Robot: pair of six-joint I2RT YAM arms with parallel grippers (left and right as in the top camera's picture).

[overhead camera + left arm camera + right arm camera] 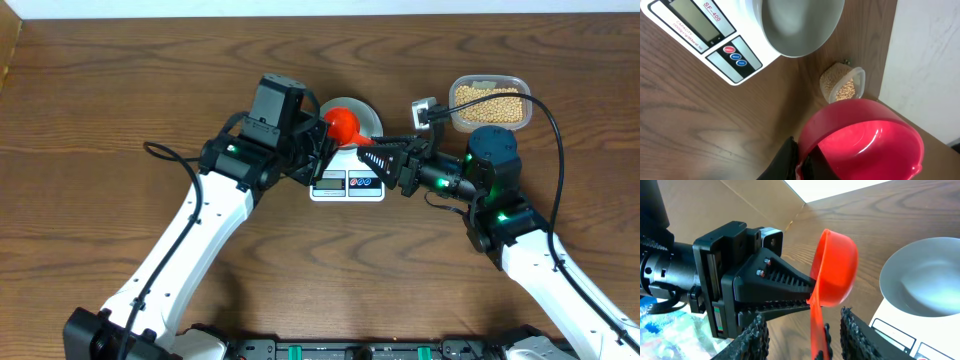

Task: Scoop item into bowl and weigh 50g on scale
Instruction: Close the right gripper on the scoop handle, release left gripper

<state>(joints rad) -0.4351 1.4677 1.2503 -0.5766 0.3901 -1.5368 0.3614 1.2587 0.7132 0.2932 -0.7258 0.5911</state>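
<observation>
Now left gripper point(810, 294) clamps red scoop point(837, 270); right gripper point(805, 335), open, straddles its handle point(816, 322).

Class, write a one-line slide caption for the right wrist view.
Left gripper holds a red scoop beside the empty bowl; the open right gripper straddles its handle.

Overhead top-down, wrists close, sharing scoop point(865, 135), bowl point(800, 25)

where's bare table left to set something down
Bare table outside the left arm, and the front strip between it and the right arm, below the scale. Crowded around the scale, bowl and red scoop, across to the bean container.
</observation>
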